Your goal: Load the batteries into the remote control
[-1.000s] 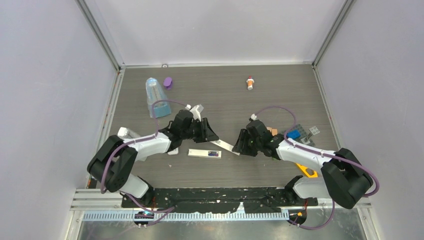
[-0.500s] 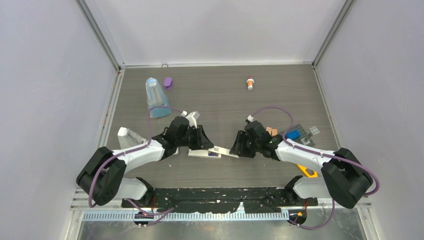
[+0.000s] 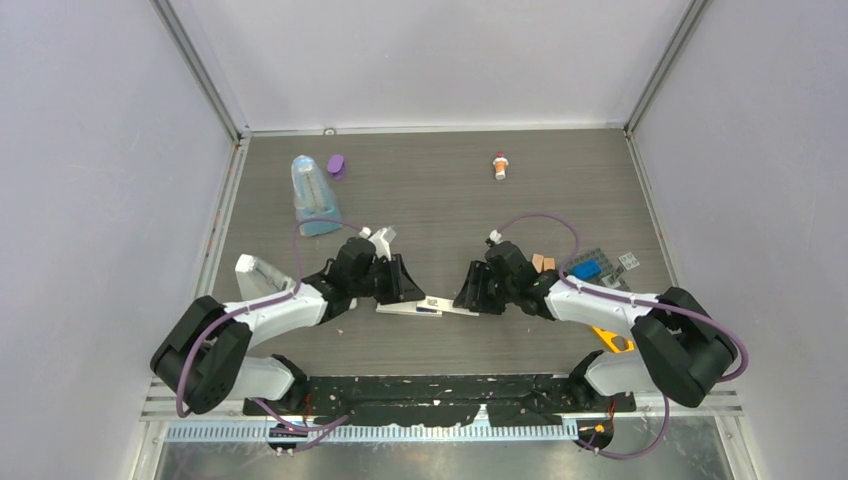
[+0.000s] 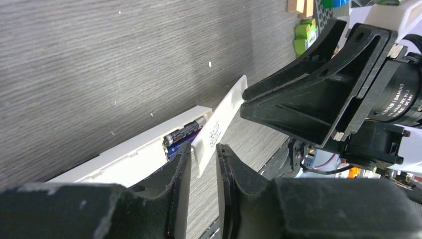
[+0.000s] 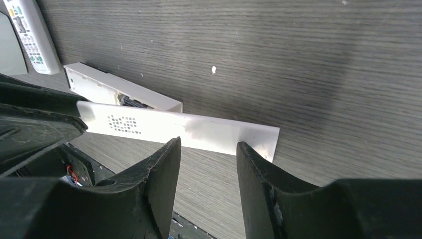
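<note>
Left pincer (image 4: 203, 149) has its black fingers (image 4: 176, 189) drawn almost together, and the near end of a thin white cover strip (image 4: 221, 114) appears nipped in the slit between them. Right pincer (image 5: 209, 144) stands partly open. Its two tips sit along the strip's length, not across it, so it clamps nothing. From the left wrist, the strip slants from the left fingers to the tip of the right pincer. The strip is flat, smooth plastic with a small block of printed dots on its face.

Under the strip lies a narrow white bar (image 5: 94, 82), with its long axis running left to right along the near side of the dark wood-grain surface (image 5: 298, 50). An open bay at the end toward the right arm holds the batteries (image 4: 185, 133). They are slim cylinders lying lengthwise; one is dark with a silvery tip and a bluish one lies beside it.

Just beyond the bar's other end rests the remote control (image 5: 30, 37), buttons up and set at an angle to the bar.

Well apart, near the back wall, lie a clear bottle (image 3: 312, 195), a purple cap (image 3: 336, 165) and a red-and-white capped little bottle (image 3: 500, 166).
</note>
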Controlling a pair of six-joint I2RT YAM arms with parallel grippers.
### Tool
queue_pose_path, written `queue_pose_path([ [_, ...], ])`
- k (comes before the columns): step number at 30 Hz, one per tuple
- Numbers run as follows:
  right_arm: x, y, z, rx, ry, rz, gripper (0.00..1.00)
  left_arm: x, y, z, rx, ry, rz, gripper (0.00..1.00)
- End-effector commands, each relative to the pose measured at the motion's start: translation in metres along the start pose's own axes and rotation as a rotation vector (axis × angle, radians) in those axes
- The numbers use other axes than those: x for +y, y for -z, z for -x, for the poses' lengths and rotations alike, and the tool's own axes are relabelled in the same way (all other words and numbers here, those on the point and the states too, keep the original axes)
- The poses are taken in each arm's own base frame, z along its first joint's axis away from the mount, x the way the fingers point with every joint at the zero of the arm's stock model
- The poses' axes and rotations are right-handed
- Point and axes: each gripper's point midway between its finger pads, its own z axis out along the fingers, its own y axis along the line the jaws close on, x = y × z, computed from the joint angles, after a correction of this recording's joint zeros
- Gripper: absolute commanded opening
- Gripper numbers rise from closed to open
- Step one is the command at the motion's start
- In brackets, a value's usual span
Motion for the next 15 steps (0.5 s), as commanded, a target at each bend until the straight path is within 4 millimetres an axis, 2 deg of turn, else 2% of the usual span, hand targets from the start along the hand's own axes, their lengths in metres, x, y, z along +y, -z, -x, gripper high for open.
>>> queue_pose_path([
  [1, 0.0114, -0.0056, 0.0051, -0.015, 0.001, 0.038, 0.5, -0.0149, -0.0002, -0.0013, 0.005, 0.015, -0.081, 0.25],
  [9, 0.0105, -0.0095, 0.0027, -0.009, -0.017, 0.045, 0.5, -0.0196, -0.0039, -0.004, 0.02, 0.062, -0.115, 0.24],
  [12, 0.0101, -0.0107, 0.0017, -0.007, -0.021, 0.045, 0.5, -0.0207, -0.0049, -0.0037, 0.022, 0.085, -0.12, 0.18],
  [15, 0.0089, -0.0117, 0.0, -0.002, -0.027, 0.044, 0.5, -0.0214, -0.0055, -0.0028, 0.02, 0.099, -0.12, 0.09],
])
